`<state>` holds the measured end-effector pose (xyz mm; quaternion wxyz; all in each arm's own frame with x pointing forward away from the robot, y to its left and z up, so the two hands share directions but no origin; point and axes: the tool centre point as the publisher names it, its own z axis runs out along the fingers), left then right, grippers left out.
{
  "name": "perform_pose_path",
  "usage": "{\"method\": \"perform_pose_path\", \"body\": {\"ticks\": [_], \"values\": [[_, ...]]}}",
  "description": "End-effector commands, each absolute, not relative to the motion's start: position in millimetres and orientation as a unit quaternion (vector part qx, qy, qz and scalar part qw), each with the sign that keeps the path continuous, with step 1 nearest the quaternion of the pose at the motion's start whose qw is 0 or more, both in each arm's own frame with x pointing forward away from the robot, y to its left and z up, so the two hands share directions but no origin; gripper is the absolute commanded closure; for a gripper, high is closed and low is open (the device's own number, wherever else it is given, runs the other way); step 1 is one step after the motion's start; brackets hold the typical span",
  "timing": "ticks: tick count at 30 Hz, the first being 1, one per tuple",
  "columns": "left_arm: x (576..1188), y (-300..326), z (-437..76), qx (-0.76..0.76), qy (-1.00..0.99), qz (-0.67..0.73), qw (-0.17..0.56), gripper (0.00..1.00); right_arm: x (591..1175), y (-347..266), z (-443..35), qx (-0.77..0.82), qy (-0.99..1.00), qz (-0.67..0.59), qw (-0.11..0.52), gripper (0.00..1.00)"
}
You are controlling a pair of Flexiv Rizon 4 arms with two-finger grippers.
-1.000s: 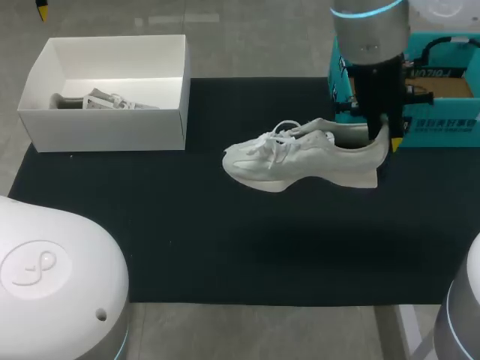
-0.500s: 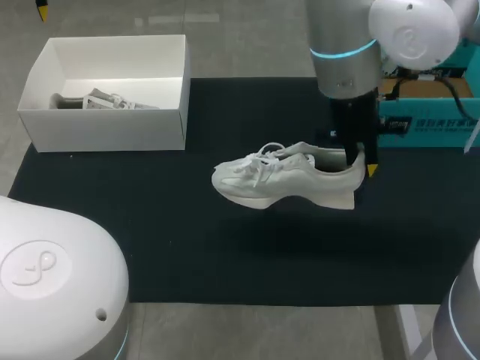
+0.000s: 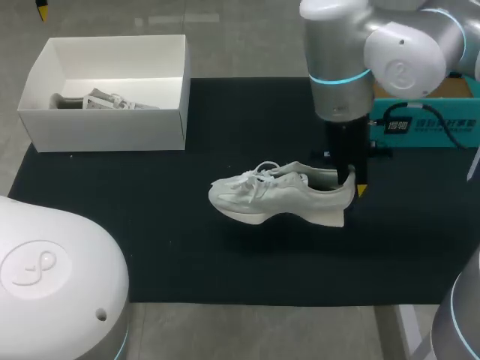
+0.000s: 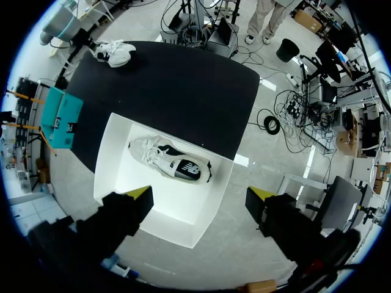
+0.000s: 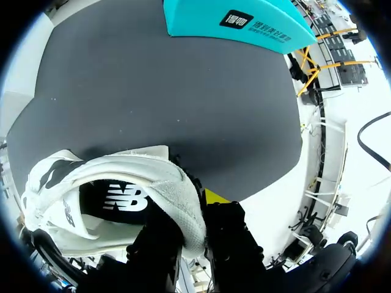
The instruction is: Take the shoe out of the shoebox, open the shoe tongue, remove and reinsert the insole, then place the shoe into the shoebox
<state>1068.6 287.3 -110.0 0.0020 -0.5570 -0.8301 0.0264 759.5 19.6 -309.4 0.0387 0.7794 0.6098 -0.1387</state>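
A white sneaker (image 3: 277,196) hangs above the black mat (image 3: 150,225), toe pointing left. My right gripper (image 3: 352,180) is shut on its heel collar. In the right wrist view the heel (image 5: 183,201) sits pinched between the gripper (image 5: 195,213) fingers, with the dark insole (image 5: 116,198) showing inside. The white shoebox (image 3: 105,129) stands at the mat's far left corner with a second shoe (image 3: 105,100) lying in it. My left gripper (image 4: 201,195) hovers open high over that shoebox (image 4: 116,159), holding nothing; the boxed shoe (image 4: 171,165) lies below it.
A teal box (image 3: 427,120) stands at the mat's far right edge, behind the right arm. From the left wrist view, the teal box (image 4: 61,116) and the held sneaker (image 4: 113,52) appear beyond the white box.
My right arm has carried the sneaker leftward and nearer the mat's middle, away from the teal box. The left gripper and the white shoebox have stayed put.
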Motion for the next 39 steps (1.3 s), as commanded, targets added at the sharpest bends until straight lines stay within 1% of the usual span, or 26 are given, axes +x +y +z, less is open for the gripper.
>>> {"method": "perform_pose_path", "body": {"ticks": [1,12,20,35,36,37,39], "values": [[1068,287,-109,-0.557,-0.83,0.025,0.003,0.0,766,30,-327,0.778,0.61,-0.146,0.035,1.0],[1068,287,-109,-0.557,-0.83,0.025,0.003,0.0,771,27,-360,0.785,0.599,-0.152,0.043,1.0],[1068,287,-109,-0.557,-0.83,0.025,0.003,0.0,777,24,-369,0.782,0.6,-0.161,0.054,1.0],[1068,287,-109,-0.557,-0.83,0.025,0.003,0.0,780,15,-388,0.788,0.596,-0.15,0.041,1.0],[1068,287,-109,-0.557,-0.83,0.025,0.003,0.0,779,16,-389,0.787,0.596,-0.154,0.04,0.69],[1068,287,-109,-0.557,-0.83,0.025,0.003,0.0,778,16,-389,0.786,0.596,-0.158,0.043,0.0],[1068,287,-109,-0.557,-0.83,0.025,0.003,0.0,776,17,-387,0.786,0.594,-0.161,0.048,0.0]]}}
